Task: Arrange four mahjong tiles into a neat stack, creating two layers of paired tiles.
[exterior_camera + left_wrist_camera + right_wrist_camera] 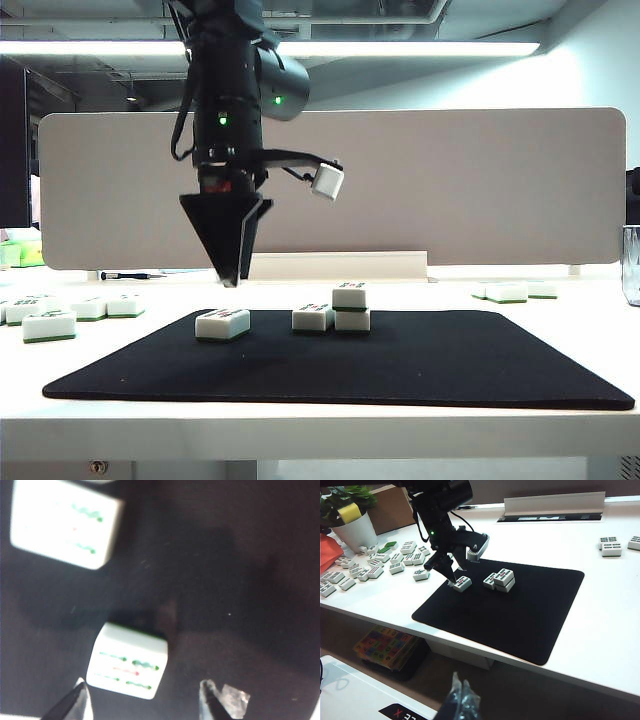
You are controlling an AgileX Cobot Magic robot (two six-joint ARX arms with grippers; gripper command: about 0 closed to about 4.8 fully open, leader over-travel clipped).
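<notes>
Spare tiles at far left (pixel 48 324): a loose scatter on the white table (pixel 300 425), off the mat; some cut by the exterior view's edge, their marks too small to read
Black mat (pixel 430 365): lies flat on the table, carrying four of the mahjong tiles
Left gripper (pixel 232 275): hangs pointing straight down over the mat's left part, tips just above the lone tile; fingers spread, nothing between them; in its own wrist view only the two fingertips (pixel 75 700) show, cut by the frame edge
Lone tile (pixel 223 323): flat on the mat, face up, long axis running roughly away from the exterior camera, slightly skewed; in the left wrist view (pixel 127 660) it sits between the tips but nearer one, blurred, with green and red strokes visible
Partial stack (pixel 338 310): right of the lone tile, near the mat's middle; two tiles side by side and touching, a third (pixel 349 295) on top of the right one; the place above the left one is bare; long axes point away from the exterior camera, so only short ends show
Right gripper (pixel 461 702): high and well clear of the table's near edge; only dark, blurred tips show in its wrist view, close together; whether it is parted or closed I cannot tell
Far-right tiles (pixel 515 291): a few on the bare table
</notes>
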